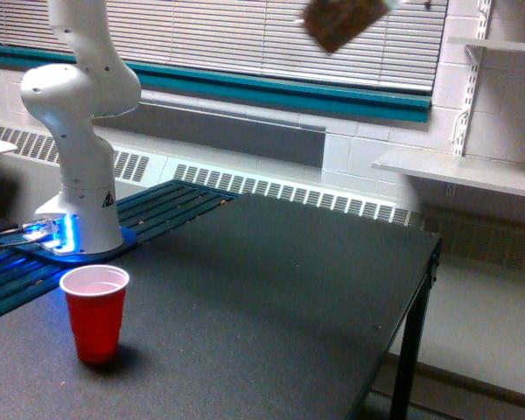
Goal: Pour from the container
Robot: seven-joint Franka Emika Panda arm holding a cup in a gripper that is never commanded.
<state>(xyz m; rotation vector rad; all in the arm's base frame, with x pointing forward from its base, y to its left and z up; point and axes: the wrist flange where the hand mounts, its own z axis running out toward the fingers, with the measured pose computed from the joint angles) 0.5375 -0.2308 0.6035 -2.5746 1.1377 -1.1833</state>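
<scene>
Red cup [94, 311] upright on the black table [271, 289], near front edge at the exterior view's left. Arm base [77, 206] just behind it, blue light on. Container [339, 19] at top of frame, tilted, blurred, brown bits inside, high above table. Gripper out of frame; grip state unknown.

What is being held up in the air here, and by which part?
The container of brown bits, tilted near the top edge. Its held part and the end effector are out of frame, so the grip point cannot be told.
</scene>
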